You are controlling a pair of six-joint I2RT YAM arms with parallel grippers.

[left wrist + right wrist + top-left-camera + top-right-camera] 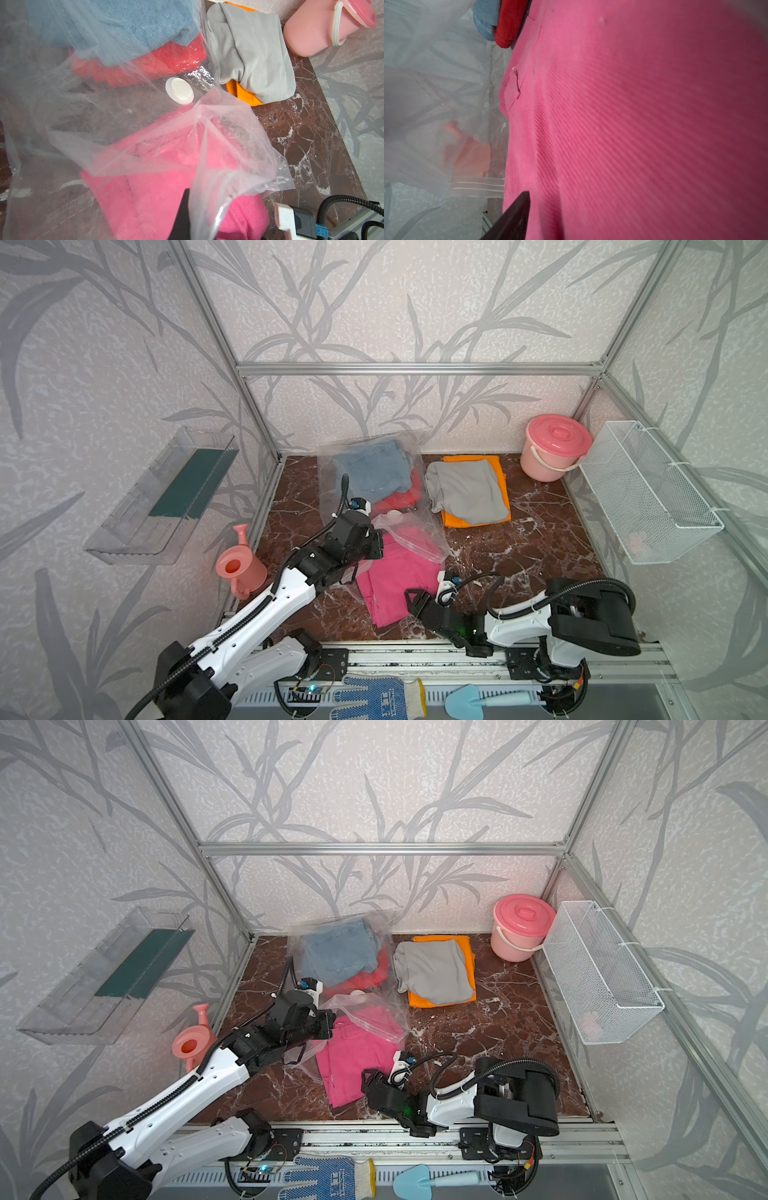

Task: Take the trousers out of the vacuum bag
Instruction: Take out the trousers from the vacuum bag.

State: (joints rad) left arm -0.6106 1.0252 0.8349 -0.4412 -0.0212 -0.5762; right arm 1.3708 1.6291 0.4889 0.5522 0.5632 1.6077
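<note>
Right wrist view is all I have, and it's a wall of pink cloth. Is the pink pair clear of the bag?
Observer: Not quite. In a top view the hot pink trousers lie mostly on the bare table, but their far end is under the mouth of the vacuum bag.
Operator: What's holding the mouth?
Observer: The left gripper, shut on a fold of the film and holding it up.
Operator: What's already out?
Observer: The grey trousers, lying on the orange trousers beside the bag.
</note>
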